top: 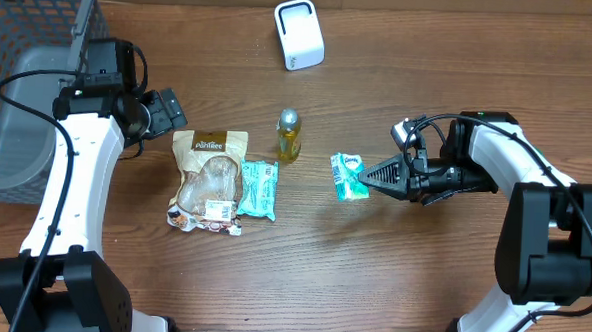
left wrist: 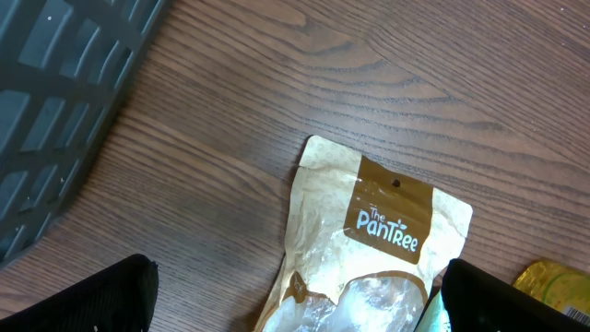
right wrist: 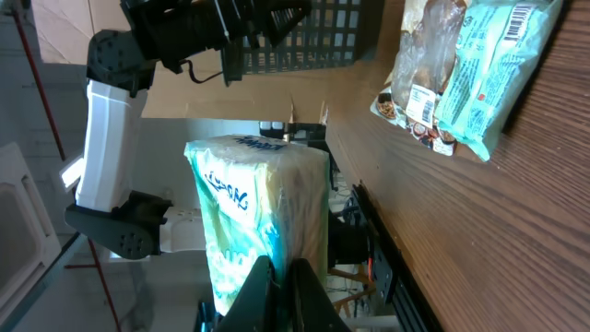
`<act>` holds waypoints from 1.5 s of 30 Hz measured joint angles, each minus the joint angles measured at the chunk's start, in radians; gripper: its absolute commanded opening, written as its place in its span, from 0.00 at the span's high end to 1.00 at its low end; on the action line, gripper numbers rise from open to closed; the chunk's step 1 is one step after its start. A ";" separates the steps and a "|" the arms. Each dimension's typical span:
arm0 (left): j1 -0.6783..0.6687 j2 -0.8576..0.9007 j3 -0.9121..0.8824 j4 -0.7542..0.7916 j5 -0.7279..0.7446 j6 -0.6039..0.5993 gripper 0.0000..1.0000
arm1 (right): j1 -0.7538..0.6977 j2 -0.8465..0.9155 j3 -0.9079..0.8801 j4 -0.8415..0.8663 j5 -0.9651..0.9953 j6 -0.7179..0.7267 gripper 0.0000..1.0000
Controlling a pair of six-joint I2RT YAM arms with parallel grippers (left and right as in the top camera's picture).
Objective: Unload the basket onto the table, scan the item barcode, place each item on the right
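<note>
Jaws of my right gripper (top: 374,178) shut on the small green-and-white plastic tissue pack (top: 350,176), overhead centre-right. It is an edge pinch, so the pack may twist or slip before reaching the white boxy scanner (top: 299,34), top centre.
Left wrist: left gripper (left wrist: 295,312) wide open, empty, over the tan snack pouch (left wrist: 369,240).
Right wrist: pack upright mid-frame, clamped at its lower edge.
</note>
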 measured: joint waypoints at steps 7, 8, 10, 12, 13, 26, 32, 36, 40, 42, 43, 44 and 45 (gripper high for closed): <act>0.000 0.000 0.000 0.000 0.000 0.000 0.00 | 0.000 -0.101 0.000 0.000 -0.004 0.035 0.96; 0.000 0.000 0.000 0.000 0.000 0.000 0.00 | 0.000 -0.122 0.000 0.000 -0.007 0.043 0.96; 0.000 0.000 0.000 0.000 0.000 0.000 0.00 | 0.000 -0.164 0.000 0.000 -0.018 0.058 0.96; 0.000 0.000 0.000 0.000 0.000 0.000 0.00 | 0.000 -0.207 0.000 0.000 -0.030 0.076 0.96; 0.000 0.000 0.000 0.000 0.000 0.000 0.00 | 0.000 -0.231 0.000 -0.001 -0.034 0.084 0.96; 0.000 0.000 0.000 0.000 0.000 0.000 0.00 | 0.000 -0.443 0.000 -0.001 -0.053 0.179 0.96; 0.000 0.000 0.000 0.000 0.000 0.000 0.00 | 0.000 -0.445 0.000 0.000 -0.053 0.193 0.96; 0.000 0.000 0.000 0.000 0.000 0.000 0.00 | 0.000 -0.445 0.000 0.016 -0.054 0.195 0.96; 0.000 0.000 0.000 0.000 0.000 0.000 0.00 | 0.000 -0.445 0.000 0.039 -0.054 0.199 0.96; 0.000 0.000 0.000 0.000 0.000 0.000 0.00 | 0.000 -0.445 0.000 0.054 -0.054 0.200 0.96; 0.000 0.000 0.000 0.000 0.000 0.000 0.01 | 0.000 -0.445 0.000 0.059 -0.054 0.200 0.96; 0.000 0.000 0.000 0.000 0.000 0.000 0.00 | 0.000 -0.445 0.000 0.066 -0.055 0.200 0.96; 0.000 0.000 0.000 0.000 0.000 0.000 0.00 | 0.000 -0.445 0.000 0.074 -0.054 0.200 0.96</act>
